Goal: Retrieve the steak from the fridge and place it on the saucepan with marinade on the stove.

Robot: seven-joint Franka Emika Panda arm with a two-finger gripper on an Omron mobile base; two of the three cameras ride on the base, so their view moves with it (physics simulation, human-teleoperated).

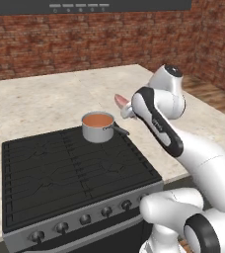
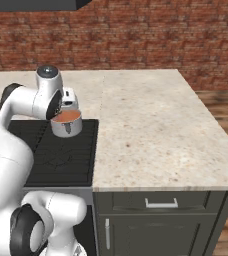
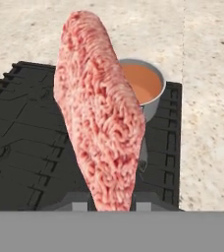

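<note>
My gripper (image 1: 124, 107) is shut on the steak (image 1: 119, 100), a flat pinkish-red slab held on edge. It hangs just right of and slightly above the saucepan (image 1: 97, 129), a small steel pot with a dark handle pointing right. Orange-red marinade (image 1: 97, 120) fills the pot. In the hand view the steak (image 3: 101, 133) rises between my fingertips (image 3: 111, 204), with the saucepan (image 3: 155, 103) and marinade (image 3: 142, 82) partly hidden behind it. The pot (image 2: 67, 126) stands at the back right corner of the black stove (image 1: 60, 168). The fridge is out of view.
A beige stone counter (image 2: 151, 125) surrounds the stove (image 2: 61, 155) and runs back to a red brick wall (image 1: 85, 39). Knobs (image 1: 85, 219) line the stove's steel front. Dark cabinet fronts (image 2: 161, 220) sit under the counter's right part.
</note>
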